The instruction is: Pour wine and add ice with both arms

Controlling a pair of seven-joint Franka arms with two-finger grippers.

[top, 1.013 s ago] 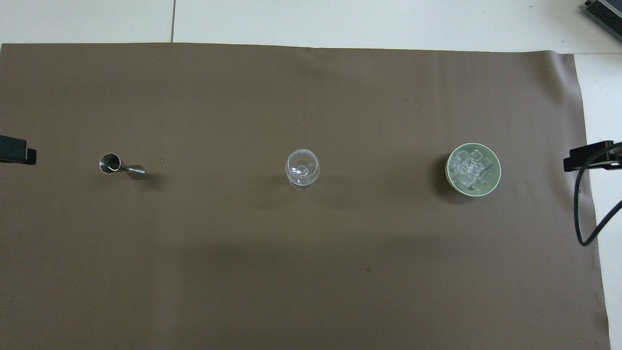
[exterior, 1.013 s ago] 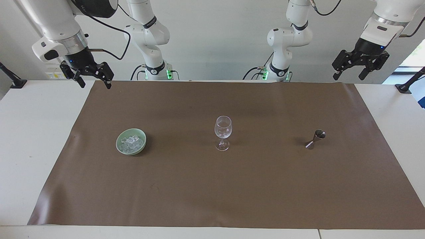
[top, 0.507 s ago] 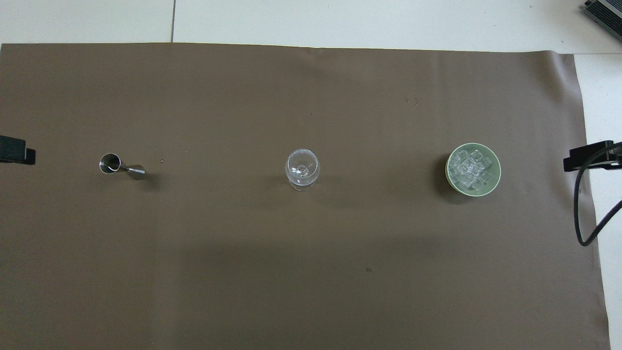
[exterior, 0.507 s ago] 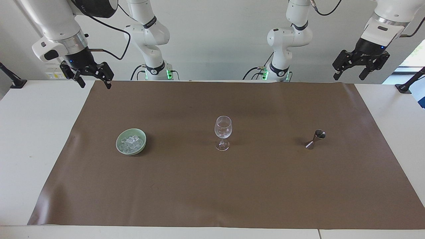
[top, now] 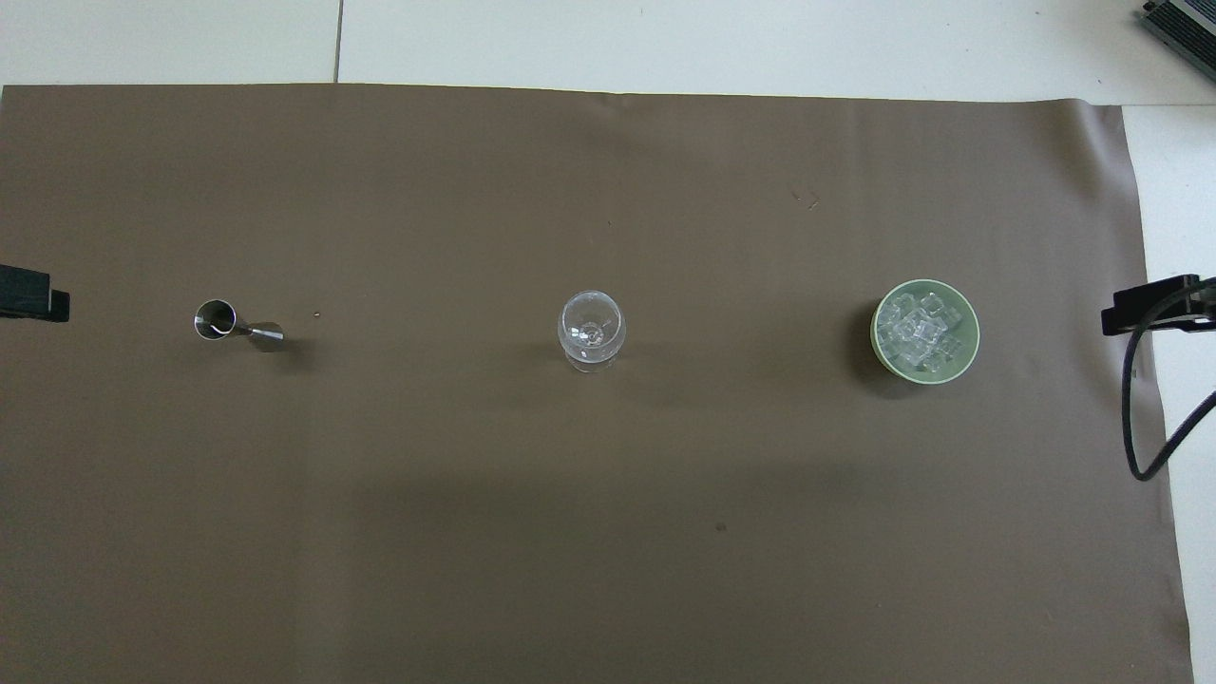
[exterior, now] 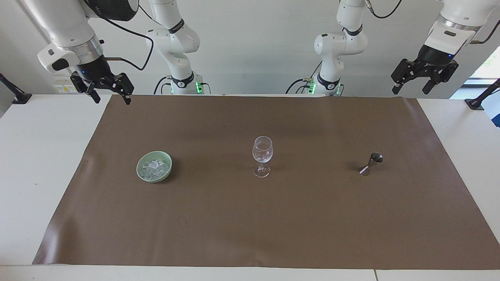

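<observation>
A clear wine glass (exterior: 262, 156) stands at the middle of the brown mat; it also shows in the overhead view (top: 591, 330). The ice (exterior: 155, 167) lies in a pale green bowl (exterior: 154, 178) toward the right arm's end, and shows from overhead (top: 917, 330) in the bowl (top: 926, 379). A small steel jigger (exterior: 371, 163) stands toward the left arm's end, seen from above too (top: 233, 326). My right gripper (exterior: 111, 97) hangs open and empty high by the middle of the mat's right edge, seen from overhead. My left gripper (exterior: 410, 90) hangs open and empty high by the middle of the left edge.
The brown mat (exterior: 250, 234) covers most of the white table (exterior: 35, 175). A black cable (top: 1135, 408) loops down from the right arm at the mat's edge. Black clamp mounts (exterior: 478, 102) stand at the table's ends.
</observation>
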